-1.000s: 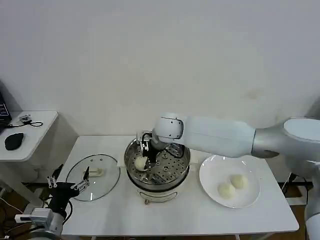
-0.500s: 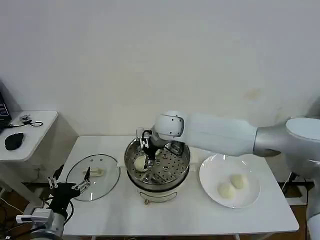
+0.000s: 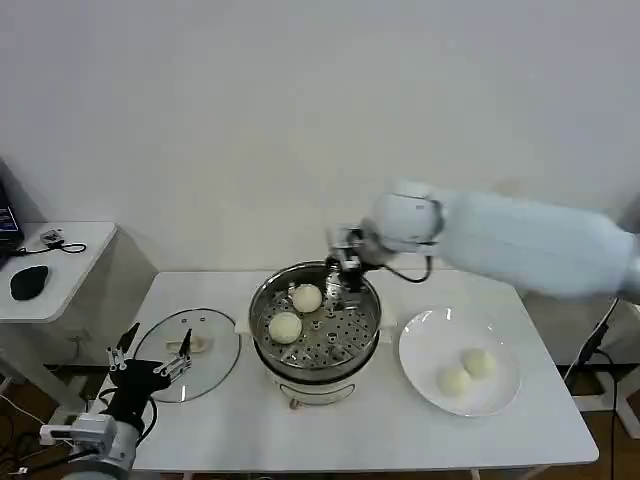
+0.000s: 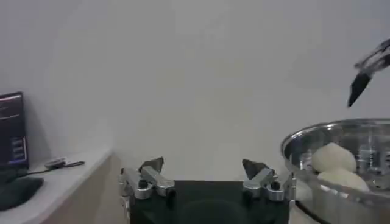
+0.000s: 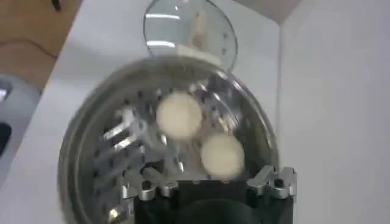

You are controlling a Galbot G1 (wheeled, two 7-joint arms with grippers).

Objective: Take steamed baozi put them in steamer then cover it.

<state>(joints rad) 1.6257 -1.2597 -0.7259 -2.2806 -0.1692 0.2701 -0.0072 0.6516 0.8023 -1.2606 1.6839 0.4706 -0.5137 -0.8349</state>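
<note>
The right gripper [image 3: 347,262] is hovering with fingers apart and empty over the steamer [image 3: 316,368] rim at two o'clock. Two steamed baozi [image 3: 306,298] [image 3: 285,327] are sitting on its tray; two others [image 3: 478,363] [image 3: 453,380] are lying on the white plate [image 3: 425,340] at three o'clock. The cover [image 3: 186,354] is lying at nine o'clock, with the left gripper [image 3: 148,362], spread open, waiting beside it.

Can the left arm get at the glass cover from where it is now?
Probably yes. The left gripper hovers open at the near edge of the cover, which lies flat on the table beside the steamer with nothing on it. The right gripper is over the steamer's far rim, out of the way.
</note>
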